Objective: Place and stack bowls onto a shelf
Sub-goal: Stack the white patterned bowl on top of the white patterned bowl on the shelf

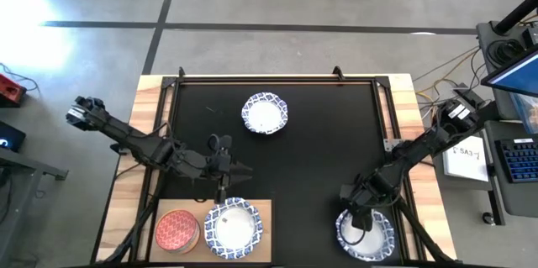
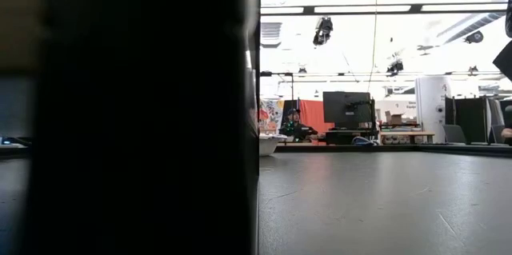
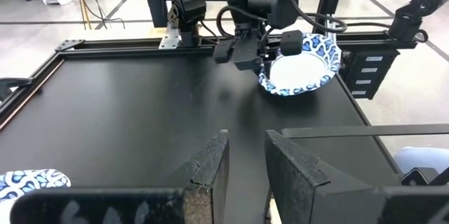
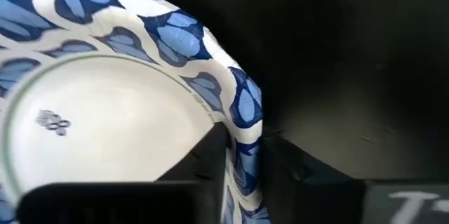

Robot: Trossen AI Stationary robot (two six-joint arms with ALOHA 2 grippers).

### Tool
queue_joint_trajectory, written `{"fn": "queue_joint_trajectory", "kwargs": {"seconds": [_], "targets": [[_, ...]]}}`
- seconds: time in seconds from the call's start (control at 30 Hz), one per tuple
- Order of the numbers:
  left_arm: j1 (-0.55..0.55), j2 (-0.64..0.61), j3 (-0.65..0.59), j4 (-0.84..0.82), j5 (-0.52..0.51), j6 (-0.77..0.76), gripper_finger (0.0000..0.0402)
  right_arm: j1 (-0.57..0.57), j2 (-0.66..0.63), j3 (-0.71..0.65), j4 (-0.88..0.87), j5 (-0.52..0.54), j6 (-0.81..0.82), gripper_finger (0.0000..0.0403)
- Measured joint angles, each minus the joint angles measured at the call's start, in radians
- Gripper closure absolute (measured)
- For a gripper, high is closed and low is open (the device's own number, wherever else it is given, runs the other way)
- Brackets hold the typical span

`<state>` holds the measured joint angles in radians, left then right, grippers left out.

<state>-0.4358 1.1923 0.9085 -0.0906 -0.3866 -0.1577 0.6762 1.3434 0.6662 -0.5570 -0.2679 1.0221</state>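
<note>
Three white bowls with blue patterned rims show in the high view, plus one red-pink bowl (image 1: 176, 231). The red-pink bowl sits on the left part of the shelf (image 1: 264, 211), a light-wood board at the near edge of the black mat (image 1: 319, 134). Just beside it on the shelf sits a white shelf bowl (image 1: 233, 228); whether the two touch, cannot tell. A second white bowl, the far bowl (image 1: 265, 112), rests alone on the mat toward the far edge, well apart from both arms.

The right gripper (image 1: 360, 214) is at the near right corner of the mat, on the rim of the third white bowl, the gripped bowl (image 1: 366, 234). In the right wrist view its two fingers (image 4: 210, 157) pinch the patterned rim of that bowl (image 4: 105, 112), one inside, one outside, clamped tight on the edge. The left wrist view shows the same bowl (image 3: 300, 64) tilted, with the right arm above it.

The left gripper (image 1: 220, 186) hovers over the mat just beyond the shelf's far edge, near the shelf bowl. Its fingers (image 3: 210, 164) stand a narrow gap apart, holding nothing.

The low view is mostly blocked by a dark shape close to the lens.
</note>
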Motion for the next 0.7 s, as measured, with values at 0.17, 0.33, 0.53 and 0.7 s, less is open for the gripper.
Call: {"fn": "queue_joint_trajectory", "kwargs": {"seconds": [0.17, 0.33, 0.53, 0.7], "targets": [[0.001, 0.000, 0.001, 0.000, 0.000, 0.015, 0.0326, 0.000, 0.000, 0.000, 0.027, -0.026, 0.011, 0.0386], [0.001, 0.000, 0.002, 0.000, 0.003, 0.018, 0.0326, 0.000, -0.014, -0.002, 0.024, -0.031, 0.026, 0.0393], [0.001, 0.000, 0.003, 0.000, 0.003, 0.018, 0.0326, -0.010, -0.067, 0.026, 0.012, 0.004, 0.035, 0.0394], [0.001, -0.001, 0.003, 0.000, 0.003, 0.018, 0.0326, -0.023, -0.158, 0.034, 0.008, 0.151, 0.068, 0.0394]]}}
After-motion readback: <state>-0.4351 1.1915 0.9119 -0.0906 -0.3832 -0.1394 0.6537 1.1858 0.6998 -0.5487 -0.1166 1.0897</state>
